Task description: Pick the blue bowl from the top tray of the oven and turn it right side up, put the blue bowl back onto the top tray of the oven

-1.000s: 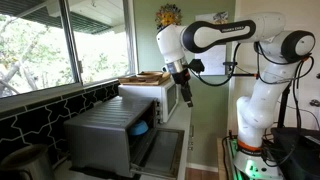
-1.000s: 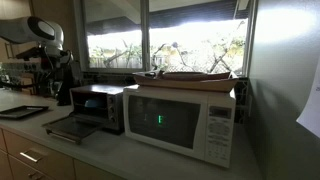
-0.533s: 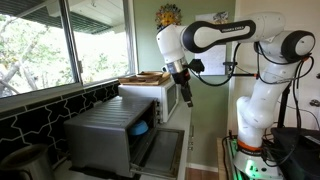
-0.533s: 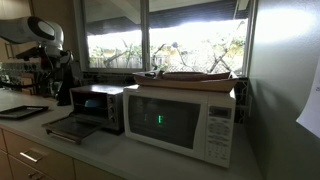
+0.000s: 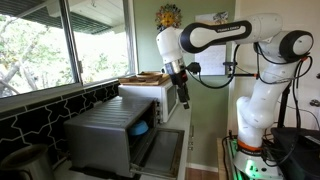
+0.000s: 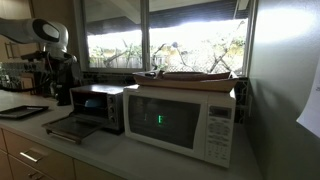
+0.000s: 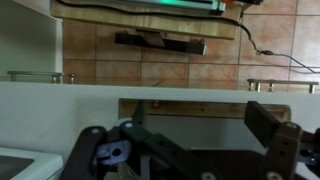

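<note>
Blue bowl (image 5: 141,128): inside the open oven (image 5: 100,135), well apart from your jaws, which hang higher up, spread apart, holding nothing.

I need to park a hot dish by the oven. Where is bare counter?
Bare counter lies in front of the white microwave, beside the open door of the oven. A dark tray lies on the door's other side. Oven and microwave crowd side by side.
</note>
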`<state>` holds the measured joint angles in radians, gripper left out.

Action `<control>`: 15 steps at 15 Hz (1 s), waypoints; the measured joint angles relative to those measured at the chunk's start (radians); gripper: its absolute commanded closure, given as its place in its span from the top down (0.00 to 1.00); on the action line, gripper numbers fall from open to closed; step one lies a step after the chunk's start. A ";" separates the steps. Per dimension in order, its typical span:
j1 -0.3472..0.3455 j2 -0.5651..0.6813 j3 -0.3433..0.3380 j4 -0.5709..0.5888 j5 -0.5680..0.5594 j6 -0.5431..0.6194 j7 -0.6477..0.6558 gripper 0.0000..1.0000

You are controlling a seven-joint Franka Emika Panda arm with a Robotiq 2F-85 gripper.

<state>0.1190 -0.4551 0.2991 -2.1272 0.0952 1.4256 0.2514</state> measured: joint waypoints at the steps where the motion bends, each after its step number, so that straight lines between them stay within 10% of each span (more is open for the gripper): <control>1: 0.000 0.000 -0.020 -0.024 0.039 0.048 -0.002 1.00; 15: 0.067 -0.051 -0.163 -0.447 0.564 0.831 -0.197 1.00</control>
<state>0.1864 -0.5061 0.1359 -2.5743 0.6595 2.2567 0.0549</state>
